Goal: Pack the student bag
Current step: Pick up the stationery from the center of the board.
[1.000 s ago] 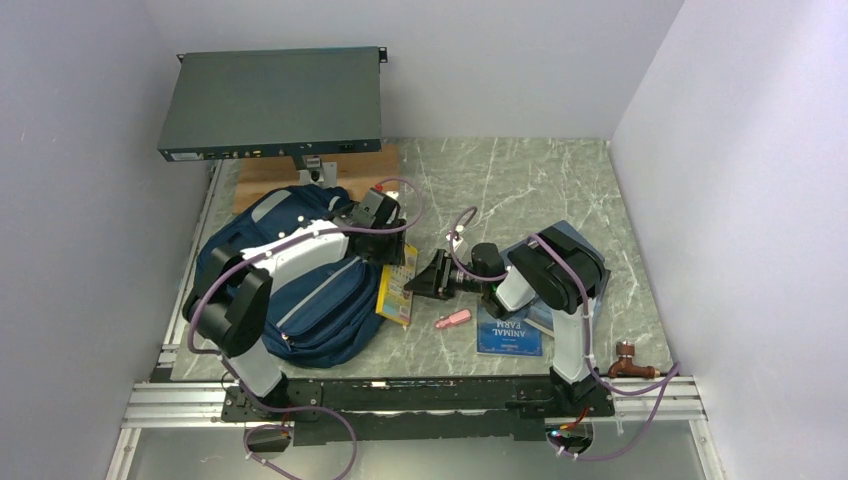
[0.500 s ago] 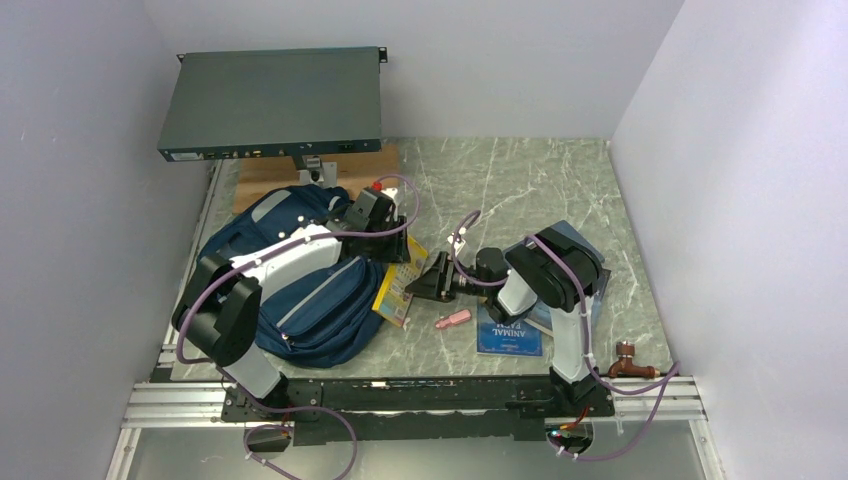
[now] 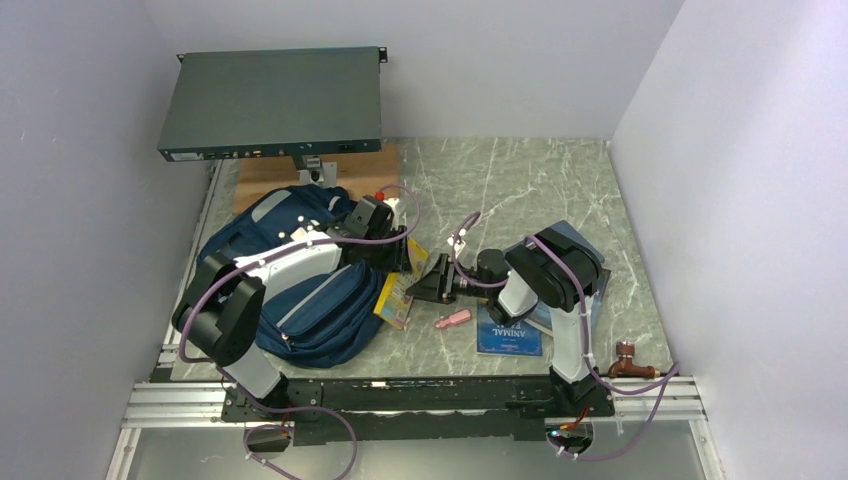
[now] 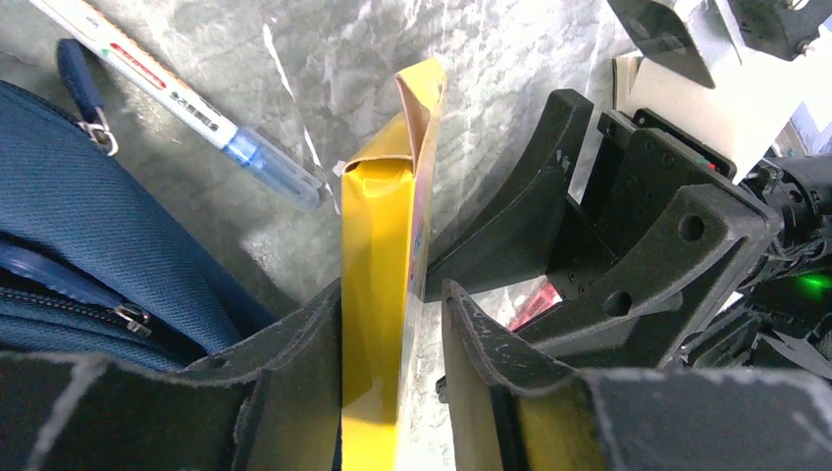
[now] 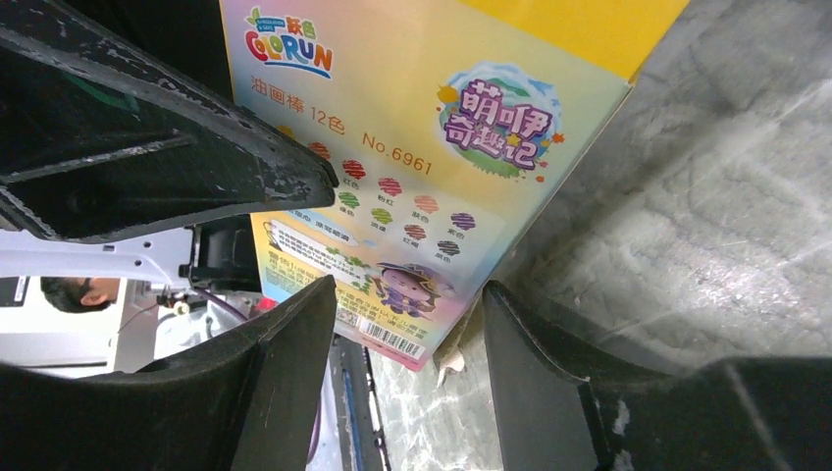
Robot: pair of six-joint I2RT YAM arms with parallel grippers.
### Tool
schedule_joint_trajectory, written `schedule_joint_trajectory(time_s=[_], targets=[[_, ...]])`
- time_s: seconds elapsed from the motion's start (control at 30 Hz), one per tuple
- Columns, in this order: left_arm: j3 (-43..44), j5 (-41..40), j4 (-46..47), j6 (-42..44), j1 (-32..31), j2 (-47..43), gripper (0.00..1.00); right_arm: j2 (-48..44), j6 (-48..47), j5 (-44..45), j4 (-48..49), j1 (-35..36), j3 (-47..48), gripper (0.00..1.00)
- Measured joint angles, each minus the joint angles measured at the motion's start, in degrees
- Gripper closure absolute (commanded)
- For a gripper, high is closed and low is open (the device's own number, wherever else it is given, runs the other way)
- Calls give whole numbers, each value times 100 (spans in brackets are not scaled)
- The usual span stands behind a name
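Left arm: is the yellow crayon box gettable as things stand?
Probably yes. The left gripper straddles the crayon box, which stands on edge; one finger is against it and a slight gap shows at the other. The right gripper is open around a box corner, not blocking.

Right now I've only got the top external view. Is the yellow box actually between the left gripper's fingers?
Observer: Yes. In the left wrist view the yellow box stands edge-on between the fingers of the left gripper, and a slim gap shows beside one finger.
Operator: Is the right gripper clamped on it?
Observer: No. The right wrist view shows the right gripper open, with only the box's lower corner between its spread fingers.
Operator: Anything loose nearby?
Observer: A white pen with a blue end lies on the table just beside the student bag.
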Motion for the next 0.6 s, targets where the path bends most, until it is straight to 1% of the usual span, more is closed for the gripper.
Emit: schedule_joint_trajectory(time_s=[0.17, 0.23, 0.33, 0.43, 0.6], targets=[[-98, 186, 68, 4, 0, 0, 71, 4, -37, -162, 103, 0, -63, 40], [-98, 208, 72, 9, 0, -2, 74, 4, -70, -219, 146, 0, -103, 37], [-98, 210, 46, 33, 4, -9, 80, -122, -199, -289, 98, -2, -190, 33], [-98, 236, -11, 55, 46, -61, 80, -450, -413, -367, -236, -7, -306, 30], [-9, 474, -186, 127, 214, -243, 79, -1353, -911, -431, -1300, -28, -334, 24]])
